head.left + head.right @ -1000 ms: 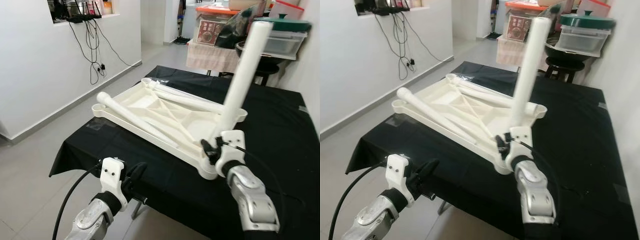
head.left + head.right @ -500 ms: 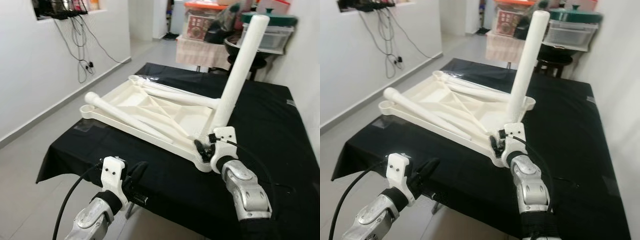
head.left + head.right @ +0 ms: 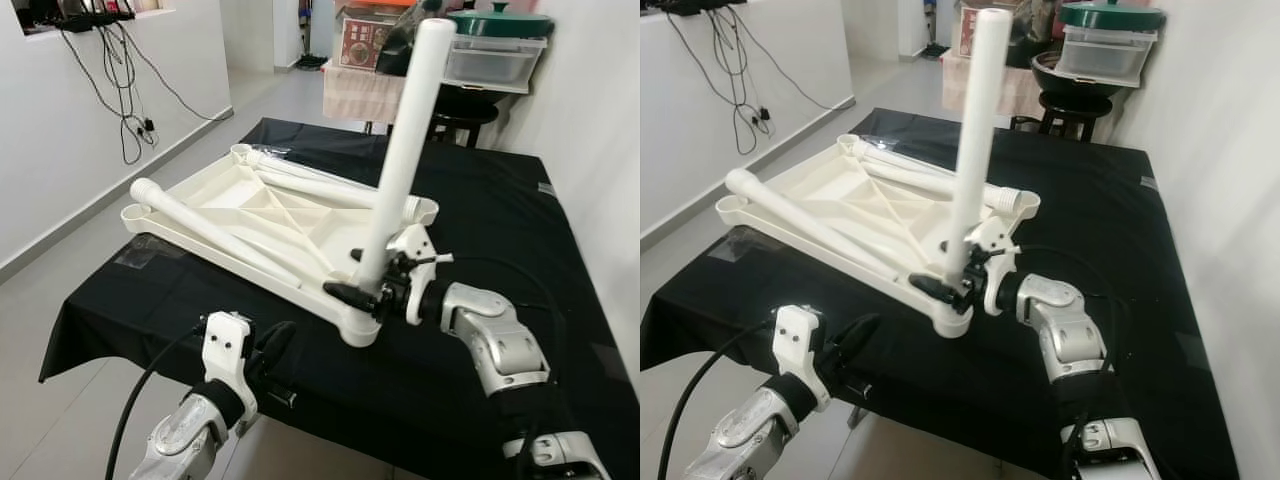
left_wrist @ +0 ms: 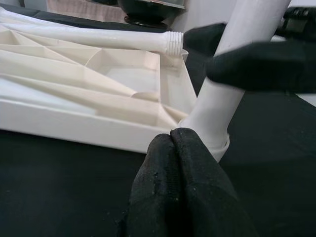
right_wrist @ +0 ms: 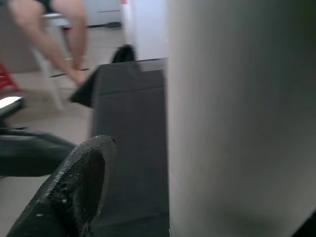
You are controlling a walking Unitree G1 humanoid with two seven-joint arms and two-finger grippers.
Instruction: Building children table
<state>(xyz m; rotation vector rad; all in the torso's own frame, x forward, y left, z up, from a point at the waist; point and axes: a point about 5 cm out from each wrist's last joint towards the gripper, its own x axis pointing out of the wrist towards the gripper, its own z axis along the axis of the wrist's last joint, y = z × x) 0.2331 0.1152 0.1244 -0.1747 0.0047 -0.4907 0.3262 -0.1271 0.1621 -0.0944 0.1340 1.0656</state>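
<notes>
A white plastic tabletop [image 3: 238, 188] lies upside down on the black-covered table [image 3: 500, 200]. One white table leg [image 3: 405, 140] stands almost upright in the socket at its near right corner. My right gripper [image 3: 362, 286] is open around this leg just above the socket, with the forearm coming in from the right. In the right wrist view the leg [image 5: 237, 118] sits against one black finger [image 5: 74, 192]. Two more legs [image 3: 215, 232] [image 3: 320, 188] lie across the tabletop. My left gripper [image 3: 272, 345] hangs low at the table's near edge, its fingers [image 4: 175, 148] pressed together on nothing.
Beyond the table's far end are a stool with a black bowl [image 3: 470, 100] and a green-lidded box [image 3: 495, 45]. A white wall runs close along the right. Cables [image 3: 120, 70] hang on the left wall above open floor. A seated person's legs [image 5: 54, 29] appear in the right wrist view.
The camera has shifted. My right wrist has swung from the near side of the leg round to its right with the fingers open around it, and the leg now stands closer to upright. The left gripper is unchanged.
</notes>
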